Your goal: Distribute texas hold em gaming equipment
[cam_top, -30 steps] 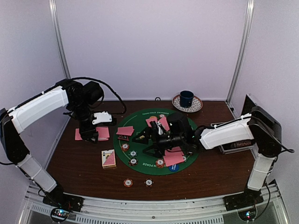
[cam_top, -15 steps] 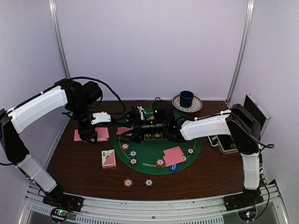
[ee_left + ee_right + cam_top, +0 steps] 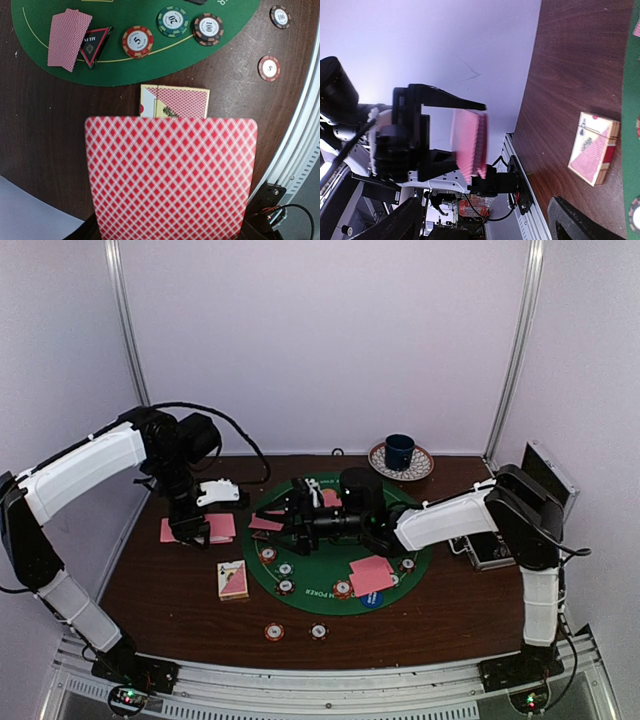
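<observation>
While the deal is only partly laid out, the overhead view shows my left pincer (image 3: 190, 532) clamped on the pink-backed deck (image 3: 218, 526) over the left side of the surface (image 3: 180, 610), and my right pincer (image 3: 268, 522) stretched across the green mat (image 3: 330, 558) toward it. Pink cards lie at several spots on the mat, one pair (image 3: 372, 575) at its near right; chips (image 3: 285, 568) dot its near half, and two more, one an orange-red chip (image 3: 274, 632), sit off the mat toward my bases. From the left wrist, the deck fills the foreground, the card box (image 3: 175, 101) just beyond it, then a dealt pair (image 3: 69, 37) just beside the triangle marker (image 3: 94, 44) and three chip stacks (image 3: 172, 21) on the felt. From the right wrist, my right fingers (image 3: 407, 220) stand wide with nothing between them, facing the gripped deck. I judge further hands remain to deal and the stray chips to place.
</observation>
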